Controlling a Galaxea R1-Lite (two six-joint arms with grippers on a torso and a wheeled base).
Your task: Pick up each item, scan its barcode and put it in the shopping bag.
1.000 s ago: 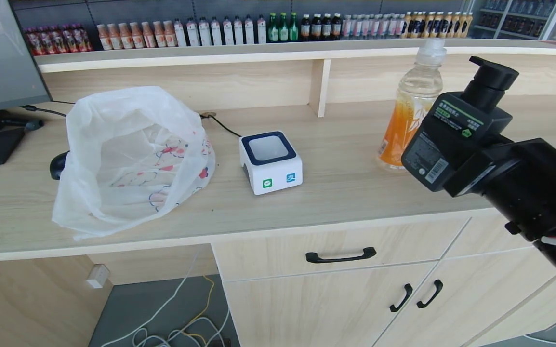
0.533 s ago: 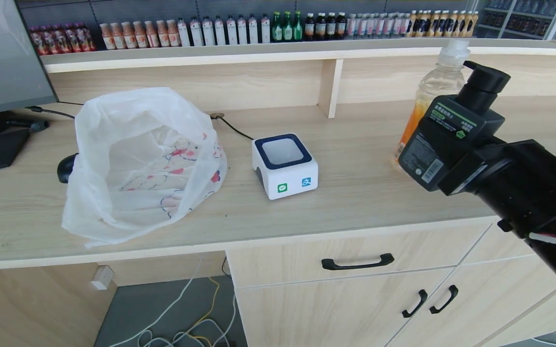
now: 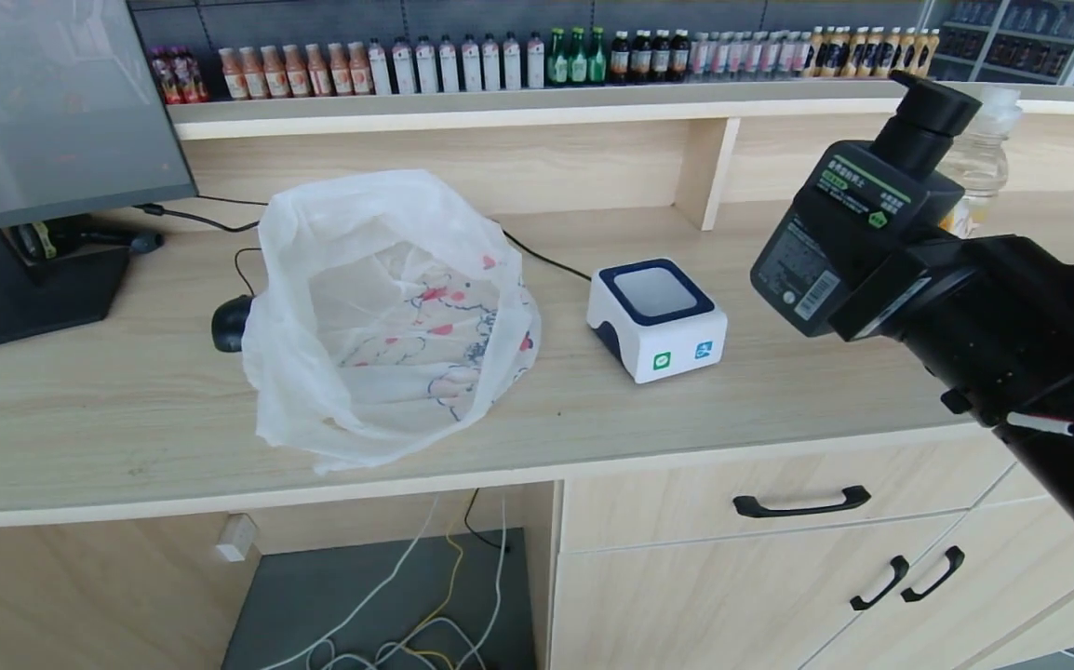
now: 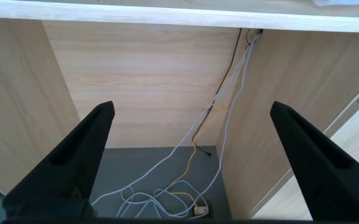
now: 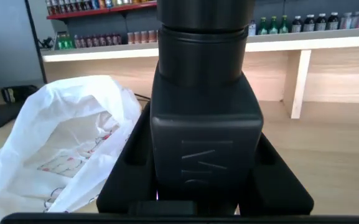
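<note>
Black pump bottle [image 3: 849,223]: up in the air to the right of the scanner [image 3: 656,319], not touching it, tilted with the pump head pointing up and away. Barcode label is on the face turned toward the scanner's side.
Right gripper [image 3: 877,300]: clamped on the bottle's lower body, one finger pressed on each side.
Left gripper [image 4: 191,143]: fingers spread wide with nothing between them, hanging below the counter [image 3: 81,419] edge, over loose cables [image 4: 179,186] on the floor.
Shopping bag [image 3: 388,307]: white, mouth gaping open, sitting on the counter just left of the scanner.
Drink bottle [image 3: 982,154]: clear one, right of the scanner and further back, mostly hidden behind the pump bottle.
Mouse [image 3: 232,321]: on the far side of the bag from the scanner.
</note>
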